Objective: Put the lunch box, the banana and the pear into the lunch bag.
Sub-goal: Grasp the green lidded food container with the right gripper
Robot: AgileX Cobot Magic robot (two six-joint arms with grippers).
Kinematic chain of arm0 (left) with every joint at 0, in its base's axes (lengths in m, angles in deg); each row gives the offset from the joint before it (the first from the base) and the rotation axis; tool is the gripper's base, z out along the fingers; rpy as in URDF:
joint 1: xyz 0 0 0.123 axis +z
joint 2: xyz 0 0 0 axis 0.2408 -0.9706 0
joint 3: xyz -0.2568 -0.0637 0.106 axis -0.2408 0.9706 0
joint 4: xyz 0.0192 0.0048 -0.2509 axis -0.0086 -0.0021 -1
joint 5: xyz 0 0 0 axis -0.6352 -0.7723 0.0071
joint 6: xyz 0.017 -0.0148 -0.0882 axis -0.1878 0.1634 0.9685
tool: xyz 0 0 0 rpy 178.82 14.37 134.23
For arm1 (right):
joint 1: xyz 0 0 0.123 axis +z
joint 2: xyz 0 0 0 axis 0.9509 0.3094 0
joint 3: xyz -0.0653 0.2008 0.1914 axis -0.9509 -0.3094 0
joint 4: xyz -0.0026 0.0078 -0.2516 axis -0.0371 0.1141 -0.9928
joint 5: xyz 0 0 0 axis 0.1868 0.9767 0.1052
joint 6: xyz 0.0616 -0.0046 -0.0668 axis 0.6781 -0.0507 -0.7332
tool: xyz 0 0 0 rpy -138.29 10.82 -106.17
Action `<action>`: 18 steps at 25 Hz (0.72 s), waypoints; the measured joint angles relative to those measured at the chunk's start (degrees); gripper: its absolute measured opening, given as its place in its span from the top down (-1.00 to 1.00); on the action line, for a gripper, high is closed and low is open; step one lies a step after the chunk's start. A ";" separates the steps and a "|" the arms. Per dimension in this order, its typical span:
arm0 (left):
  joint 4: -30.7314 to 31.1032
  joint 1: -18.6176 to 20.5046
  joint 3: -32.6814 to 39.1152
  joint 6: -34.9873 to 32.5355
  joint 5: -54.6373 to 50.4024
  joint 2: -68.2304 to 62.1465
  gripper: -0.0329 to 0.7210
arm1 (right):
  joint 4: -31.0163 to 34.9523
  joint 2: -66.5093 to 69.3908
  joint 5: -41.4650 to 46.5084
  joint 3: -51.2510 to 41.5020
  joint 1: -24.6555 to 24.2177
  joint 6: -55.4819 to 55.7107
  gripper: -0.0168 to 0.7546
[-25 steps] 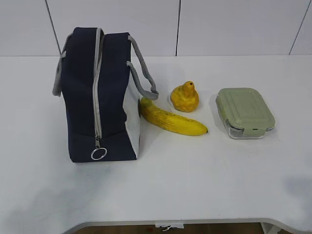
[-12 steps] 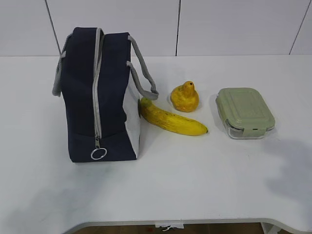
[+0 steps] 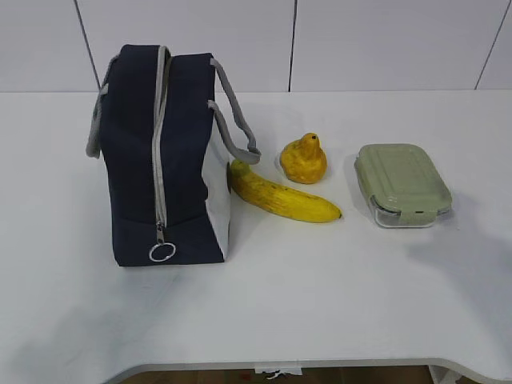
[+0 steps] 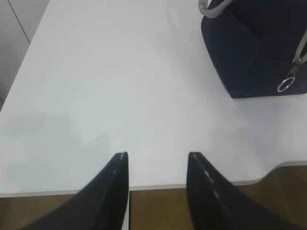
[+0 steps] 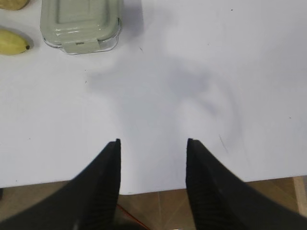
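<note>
The navy lunch bag (image 3: pixel 164 156) stands on the left of the white table, its grey zipper shut and ring pull (image 3: pixel 162 253) hanging at the near end. Beside it lies the banana (image 3: pixel 282 197), with the pear (image 3: pixel 303 159) just behind it. The lunch box (image 3: pixel 402 183) with its sage-green lid sits to the right. Neither arm shows in the exterior view. My left gripper (image 4: pixel 157 154) hovers open over the table's front edge, the lunch bag (image 4: pixel 259 52) far ahead to its right. My right gripper (image 5: pixel 153 141) is open and empty, the lunch box (image 5: pixel 80 24) ahead at upper left.
The table's near edge (image 3: pixel 280 364) curves in at the front, with brown floor below it. A white panelled wall (image 3: pixel 320 40) closes off the back. A shadow lies on the table at the right (image 3: pixel 472 256).
The shadow on the right side of the table has spread and moved inward toward the lunch box. The objects have not moved.
</note>
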 joint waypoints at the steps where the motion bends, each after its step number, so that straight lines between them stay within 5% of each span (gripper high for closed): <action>1: -0.08 0.00 0.00 0.00 0.00 0.00 0.10 | 0.00 1.69 -0.83 0.39 0.00 0.30 0.04; 18: -0.08 0.00 0.00 0.00 0.13 0.00 0.10 | -0.04 33.27 -4.32 23.84 -1.09 0.71 0.04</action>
